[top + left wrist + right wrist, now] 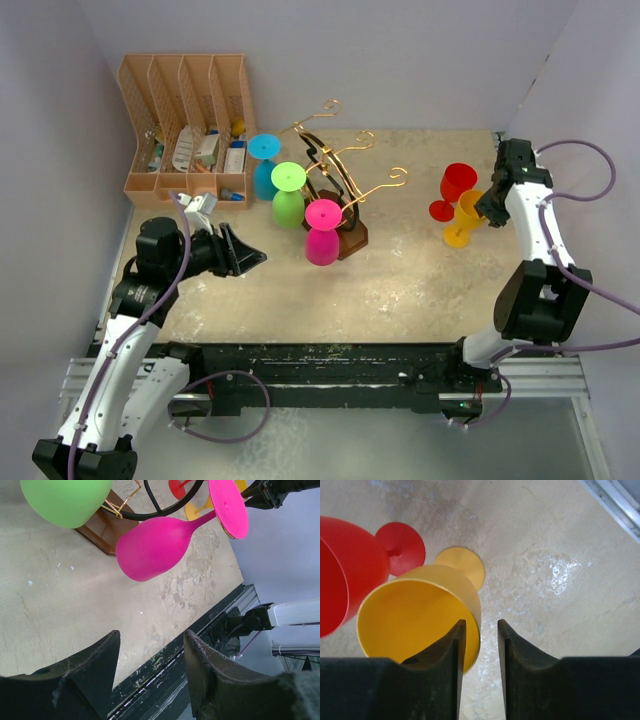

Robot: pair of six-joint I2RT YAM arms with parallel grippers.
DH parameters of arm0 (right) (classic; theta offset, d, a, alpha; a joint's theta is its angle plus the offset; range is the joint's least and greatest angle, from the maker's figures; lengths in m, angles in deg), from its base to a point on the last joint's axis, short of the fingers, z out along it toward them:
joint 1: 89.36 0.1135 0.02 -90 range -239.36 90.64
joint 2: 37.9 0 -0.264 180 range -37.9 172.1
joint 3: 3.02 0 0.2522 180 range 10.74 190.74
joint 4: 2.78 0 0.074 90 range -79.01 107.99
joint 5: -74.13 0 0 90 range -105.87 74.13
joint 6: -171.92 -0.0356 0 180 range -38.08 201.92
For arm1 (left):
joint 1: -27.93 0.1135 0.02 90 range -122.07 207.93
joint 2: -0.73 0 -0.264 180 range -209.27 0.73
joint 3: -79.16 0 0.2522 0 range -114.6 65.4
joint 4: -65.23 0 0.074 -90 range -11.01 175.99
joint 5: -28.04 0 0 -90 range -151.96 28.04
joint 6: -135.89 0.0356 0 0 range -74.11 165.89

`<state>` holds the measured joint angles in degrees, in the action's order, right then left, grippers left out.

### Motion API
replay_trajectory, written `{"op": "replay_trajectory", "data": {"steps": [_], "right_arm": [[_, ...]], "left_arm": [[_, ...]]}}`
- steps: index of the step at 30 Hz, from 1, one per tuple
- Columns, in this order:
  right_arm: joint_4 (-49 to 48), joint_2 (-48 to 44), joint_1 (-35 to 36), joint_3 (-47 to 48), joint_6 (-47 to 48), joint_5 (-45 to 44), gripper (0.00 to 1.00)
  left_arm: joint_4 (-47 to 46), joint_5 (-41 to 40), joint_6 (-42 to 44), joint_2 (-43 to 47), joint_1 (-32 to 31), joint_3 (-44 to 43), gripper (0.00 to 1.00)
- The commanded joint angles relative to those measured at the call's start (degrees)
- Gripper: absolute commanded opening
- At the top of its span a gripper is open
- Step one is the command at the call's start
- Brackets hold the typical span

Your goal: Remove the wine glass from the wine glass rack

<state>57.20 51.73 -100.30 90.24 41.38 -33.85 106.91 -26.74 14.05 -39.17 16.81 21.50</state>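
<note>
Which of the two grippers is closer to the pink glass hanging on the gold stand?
The left. The left gripper points at the pink glass from nearby, with bare table between them. The right gripper is far off on the other side, at the yellow glass.

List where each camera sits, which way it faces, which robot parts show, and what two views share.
Top external: above and behind the bases, looking down on the table; both arms, left gripper and right gripper show.
Left wrist: on the left arm, facing across the table at the pink glass; its two fingers show.
Right wrist: on the right arm, looking down at the yellow glass and red glass; its fingers show.
Shared: top and left wrist both see the pink glass on the wine glass rack.
</note>
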Motion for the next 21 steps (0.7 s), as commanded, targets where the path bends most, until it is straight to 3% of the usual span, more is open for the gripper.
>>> {"op": "replay_trajectory", "data": {"steps": [1,4,10,13,16,18,21], "right_arm": [[-1.0,-2.2,-0.2,1.8,0.2,1.2,0.44],[-0.9,-3.4,-0.2,2.1,0.4,1.0,0.61],[-0.4,-8.9,-0.2,2.6,1.8,3.5,0.70],[-3.0,-16.4,-0.2,1.3,4.6,4.3,0.79],[-7.7,-25.7,-0.2,-0.7,6.8,12.1,0.88],[-10.4,-29.9,-0.2,-2.0,7.3,18.8,0.87],[-12.7,-32.1,-0.1,-3.1,6.9,34.4,0.75]], "left_arm": [[-2.5,0.3,1.2,0.0,0.2,0.1,0.57],[-2.8,0.4,1.1,0.0,0.2,0.3,0.57],[-2.8,0.5,0.9,-0.2,0.2,0.4,0.57],[-2.8,0.5,0.8,-0.2,0.2,0.5,0.57],[-2.9,0.4,0.7,-0.1,0.2,0.6,0.57],[-3.0,0.3,0.6,-0.1,0.2,0.7,0.57],[-3.2,0.3,0.4,-0.1,0.2,0.9,0.57]]}}
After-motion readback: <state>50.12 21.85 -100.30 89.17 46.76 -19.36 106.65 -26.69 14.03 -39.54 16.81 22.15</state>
